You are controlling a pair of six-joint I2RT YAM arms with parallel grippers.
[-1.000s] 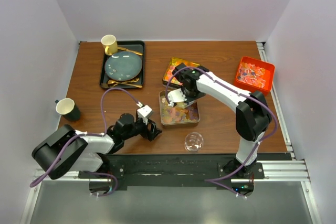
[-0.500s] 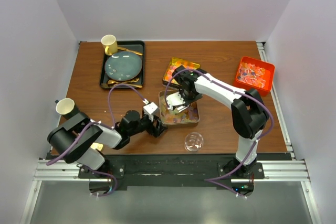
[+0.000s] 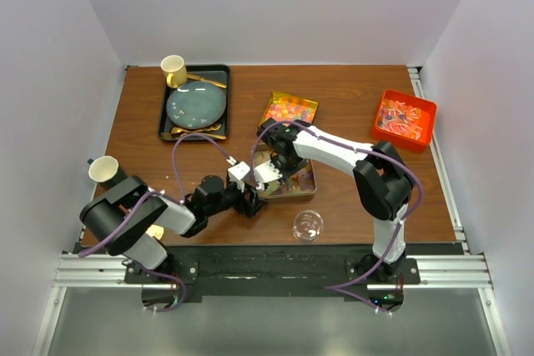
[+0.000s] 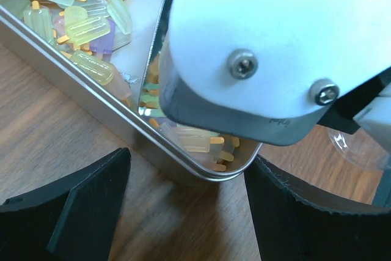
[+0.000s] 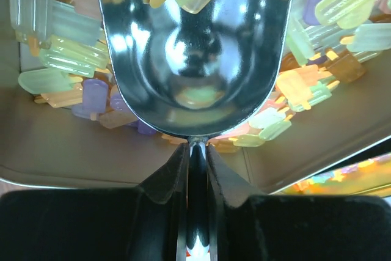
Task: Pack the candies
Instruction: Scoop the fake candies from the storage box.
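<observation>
Right gripper (image 5: 195, 160): clamped hard on the thin handle of the metal scoop (image 5: 194, 53), bottom centre of the right wrist view.
Scoop: its bowl is down inside the silver tin (image 4: 91, 105), and one pale yellow-green sweet sits at the far lip, top of frame.
Candies (image 5: 58, 59): pastel pieces are heaped in the tin on both sides of the scoop. Brighter ones fill the gold tray (image 3: 288, 108) just above centre of the top view, with more in the red bin (image 3: 404, 119) at right.
Left gripper (image 4: 186, 212): jaws spread wide, nothing held. The tin's rounded corner sits between the fingers, apart from both.
Clear cup (image 3: 308, 224): on the wood below the tin, lower centre.
</observation>
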